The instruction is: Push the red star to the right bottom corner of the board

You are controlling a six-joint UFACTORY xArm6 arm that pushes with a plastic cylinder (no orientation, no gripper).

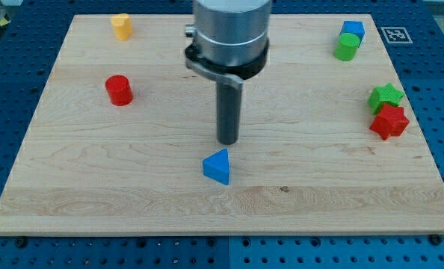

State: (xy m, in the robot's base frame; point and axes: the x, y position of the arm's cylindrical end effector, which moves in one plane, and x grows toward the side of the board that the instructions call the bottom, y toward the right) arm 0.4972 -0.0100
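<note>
The red star (389, 121) lies near the board's right edge, touching the green star (386, 96) just above it. My tip (228, 142) is at the board's middle, far to the left of the red star and just above the blue triangle block (217, 166). The rod hangs from the grey arm at the view's top.
A red cylinder (119, 90) sits at the left. A yellow block (121, 25) is at the top left. A blue block (352, 30) and a green cylinder (346, 47) touch at the top right. The wooden board (319, 202) rests on a blue perforated table.
</note>
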